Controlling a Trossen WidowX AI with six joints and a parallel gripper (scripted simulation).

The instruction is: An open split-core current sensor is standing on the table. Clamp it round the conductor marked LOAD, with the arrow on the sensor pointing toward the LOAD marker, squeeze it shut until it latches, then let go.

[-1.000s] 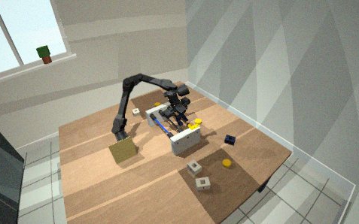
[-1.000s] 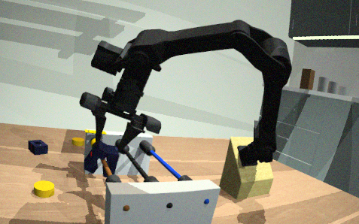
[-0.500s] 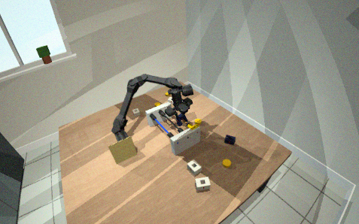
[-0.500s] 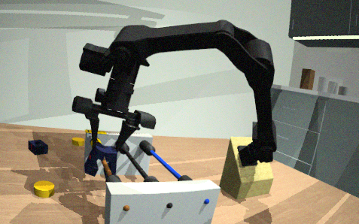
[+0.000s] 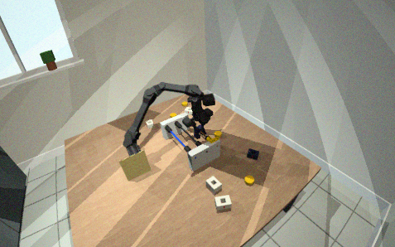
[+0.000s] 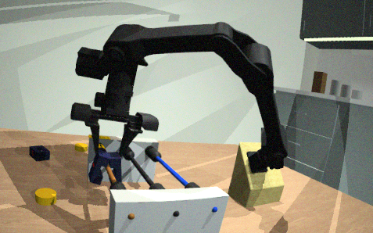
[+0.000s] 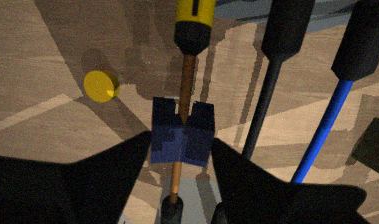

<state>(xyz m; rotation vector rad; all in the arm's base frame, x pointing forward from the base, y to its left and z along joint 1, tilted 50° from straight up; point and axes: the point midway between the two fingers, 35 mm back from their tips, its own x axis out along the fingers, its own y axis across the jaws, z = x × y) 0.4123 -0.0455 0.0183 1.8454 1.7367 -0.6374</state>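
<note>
The dark blue split-core sensor (image 6: 109,159) (image 7: 167,146) straddles the brown conductor (image 7: 188,80) (image 6: 110,172). Its two halves hang down on either side of the conductor, and their lower ends look spread apart. My gripper (image 6: 111,152) (image 7: 181,139) is shut on the sensor, with one finger against each side. A yellow marker (image 7: 196,11) (image 5: 213,139) is at one end of the brown conductor; its lettering is unreadable here. The arrow on the sensor cannot be made out. In the top view the arm partly hides the sensor.
A black conductor (image 7: 262,105) (image 6: 141,170) and a blue conductor (image 7: 322,132) (image 6: 171,170) run alongside, between two pale end boards (image 5: 204,157) (image 5: 166,130). Yellow discs (image 5: 249,180) (image 7: 100,86), a dark blue block (image 5: 252,154) (image 6: 39,153) and white blocks (image 5: 223,204) (image 5: 214,188) stand around.
</note>
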